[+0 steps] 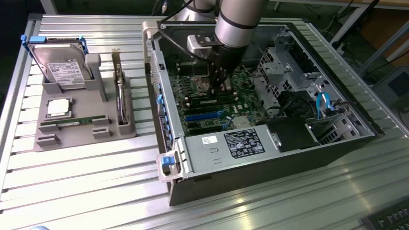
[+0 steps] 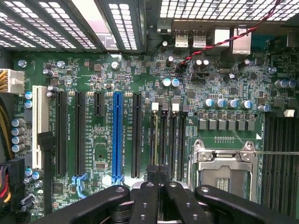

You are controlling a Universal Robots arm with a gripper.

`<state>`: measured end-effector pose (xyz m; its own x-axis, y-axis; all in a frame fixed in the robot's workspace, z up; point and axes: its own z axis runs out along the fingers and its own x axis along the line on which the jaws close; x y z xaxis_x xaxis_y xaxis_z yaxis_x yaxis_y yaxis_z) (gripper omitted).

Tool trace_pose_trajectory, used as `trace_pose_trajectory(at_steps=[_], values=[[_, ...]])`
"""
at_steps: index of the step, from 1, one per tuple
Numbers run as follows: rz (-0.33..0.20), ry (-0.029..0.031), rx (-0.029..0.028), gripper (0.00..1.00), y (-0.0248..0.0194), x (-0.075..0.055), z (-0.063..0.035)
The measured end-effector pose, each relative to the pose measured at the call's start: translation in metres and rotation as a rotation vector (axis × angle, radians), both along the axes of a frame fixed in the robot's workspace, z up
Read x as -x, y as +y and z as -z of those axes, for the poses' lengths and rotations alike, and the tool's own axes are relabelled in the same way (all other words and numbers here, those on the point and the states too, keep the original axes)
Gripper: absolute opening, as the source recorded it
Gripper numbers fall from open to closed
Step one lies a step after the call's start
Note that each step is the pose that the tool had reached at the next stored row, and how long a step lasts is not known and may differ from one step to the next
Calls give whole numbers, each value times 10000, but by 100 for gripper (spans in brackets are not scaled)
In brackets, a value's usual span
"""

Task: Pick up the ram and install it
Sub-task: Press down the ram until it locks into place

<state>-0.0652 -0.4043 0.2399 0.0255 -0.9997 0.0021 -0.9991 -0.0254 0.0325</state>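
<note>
My gripper [image 1: 221, 90] is down inside the open computer case [image 1: 268, 158], shut, with its fingertips [image 2: 159, 171] together at one end of the memory slots [image 2: 167, 140] on the motherboard. A ram stick [image 2: 153, 135] stands edge-on in the slot just under the tips, and it shows as a green strip [image 1: 206, 102] beside the fingers in the exterior view. I cannot tell whether the tips touch it. A second ram stick [image 1: 64, 123] lies in the grey holder tray [image 1: 48, 143] at the exterior view's left.
The tray also holds a hard drive [image 1: 61, 69] and a silver processor chip [image 1: 59, 107]. Beside the slots are the empty processor socket [image 2: 224, 170], a blue expansion slot [image 2: 117, 135], the power supply [image 1: 240, 143] and drive cages [image 1: 288, 67]. The case walls stand close around the arm.
</note>
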Motion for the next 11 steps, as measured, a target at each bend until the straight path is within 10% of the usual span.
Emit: trace_pose_trajectory(at_steps=[11], values=[[0,1,3,11,0,0,63]])
